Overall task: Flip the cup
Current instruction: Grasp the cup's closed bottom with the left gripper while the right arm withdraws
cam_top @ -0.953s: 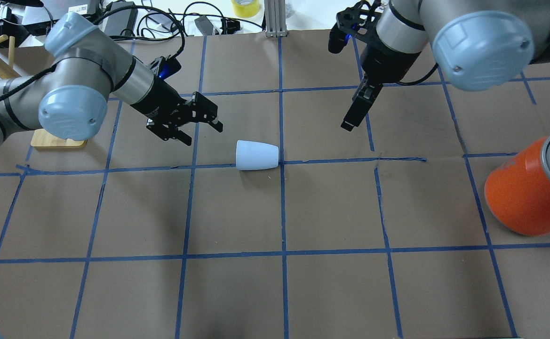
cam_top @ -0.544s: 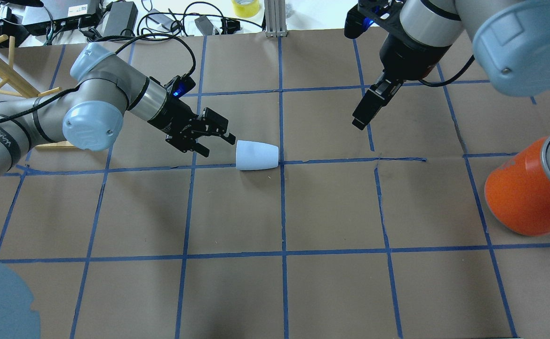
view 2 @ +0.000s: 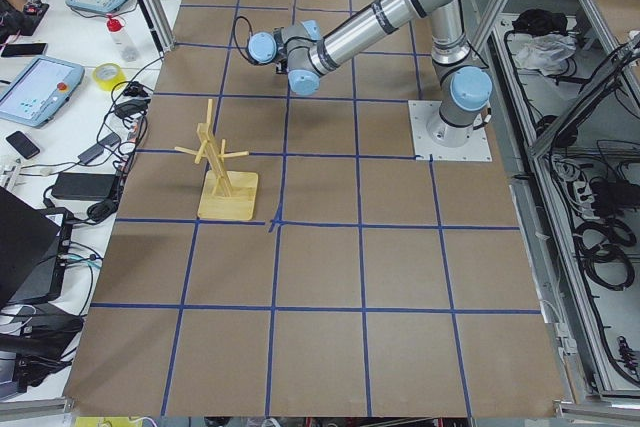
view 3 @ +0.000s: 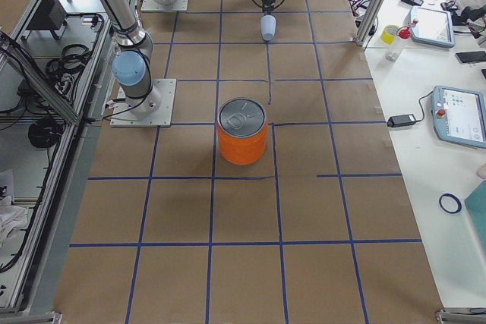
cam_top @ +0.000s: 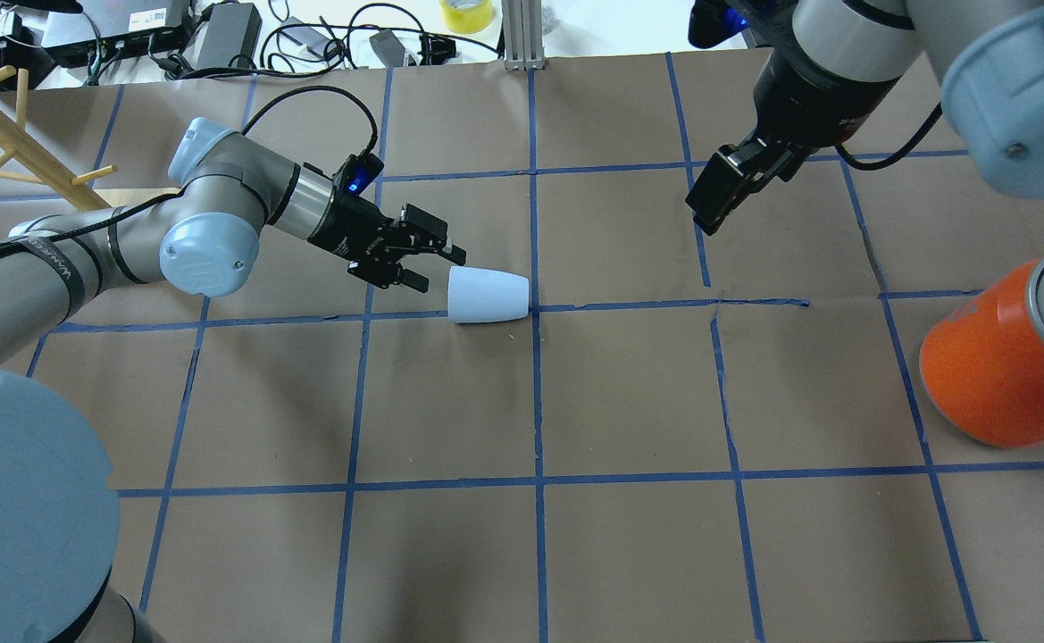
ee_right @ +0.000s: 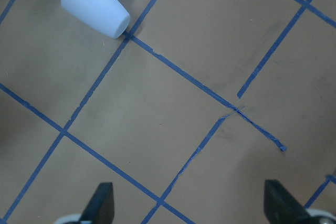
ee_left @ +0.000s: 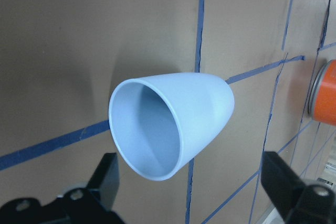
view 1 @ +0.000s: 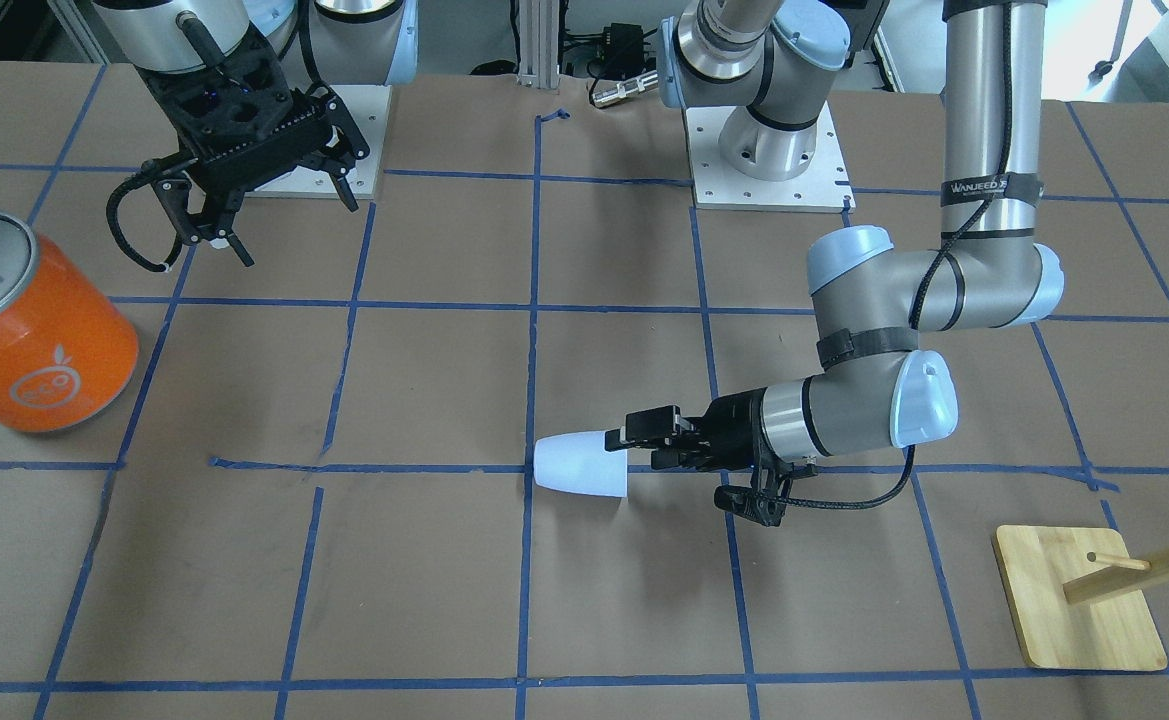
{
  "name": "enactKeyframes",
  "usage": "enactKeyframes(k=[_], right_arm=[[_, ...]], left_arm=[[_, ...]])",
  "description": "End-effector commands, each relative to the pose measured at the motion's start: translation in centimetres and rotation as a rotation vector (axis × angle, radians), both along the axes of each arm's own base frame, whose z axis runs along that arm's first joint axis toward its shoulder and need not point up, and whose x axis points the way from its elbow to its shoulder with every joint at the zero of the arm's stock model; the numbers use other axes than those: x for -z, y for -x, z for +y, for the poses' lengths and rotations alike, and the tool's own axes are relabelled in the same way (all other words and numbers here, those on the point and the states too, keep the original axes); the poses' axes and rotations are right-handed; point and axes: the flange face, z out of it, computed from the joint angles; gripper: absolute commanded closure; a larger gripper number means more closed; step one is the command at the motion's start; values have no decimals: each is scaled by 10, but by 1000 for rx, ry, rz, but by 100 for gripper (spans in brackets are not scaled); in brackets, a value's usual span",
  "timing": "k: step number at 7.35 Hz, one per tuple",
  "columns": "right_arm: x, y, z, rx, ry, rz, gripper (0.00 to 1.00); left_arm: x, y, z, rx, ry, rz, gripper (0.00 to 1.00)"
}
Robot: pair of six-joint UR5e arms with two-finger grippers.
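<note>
The cup (cam_top: 488, 296) is a small pale blue-white tumbler lying on its side near the table's middle, with its open mouth toward my left gripper (cam_top: 437, 268). That gripper is open and low, and its fingertips are just at the cup's rim without closing on it. In the left wrist view the cup (ee_left: 173, 124) lies straight ahead between the spread fingers (ee_left: 105, 177). In the front view the cup (view 1: 581, 464) is close to the left gripper (view 1: 634, 445). My right gripper (cam_top: 709, 210) is open and empty, raised well behind and to the right of the cup (ee_right: 95, 4).
A big orange can (cam_top: 1004, 357) with a silver top stands at the table's right edge. A wooden peg rack (view 1: 1079, 600) stands on the robot's far left. Blue tape lines grid the brown table (cam_top: 629, 393).
My left gripper has moved right and lower, from apart from the cup to its rim. My right arm has pulled back and to the right. The cup has not moved.
</note>
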Motion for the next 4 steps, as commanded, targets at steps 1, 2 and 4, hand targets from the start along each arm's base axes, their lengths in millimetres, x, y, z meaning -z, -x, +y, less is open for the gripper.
enactKeyframes(k=[1,2,4], right_arm=[[-5,3,-1,15,9,7,0],[-4,5,1,29,-1,13,0],[-4,12,2,105,-14,61,0]], left_arm=[[3,12,0,-30,-18,51,14],[2,19,1,-32,-25,64,14],[10,20,1,-33,-35,66,14]])
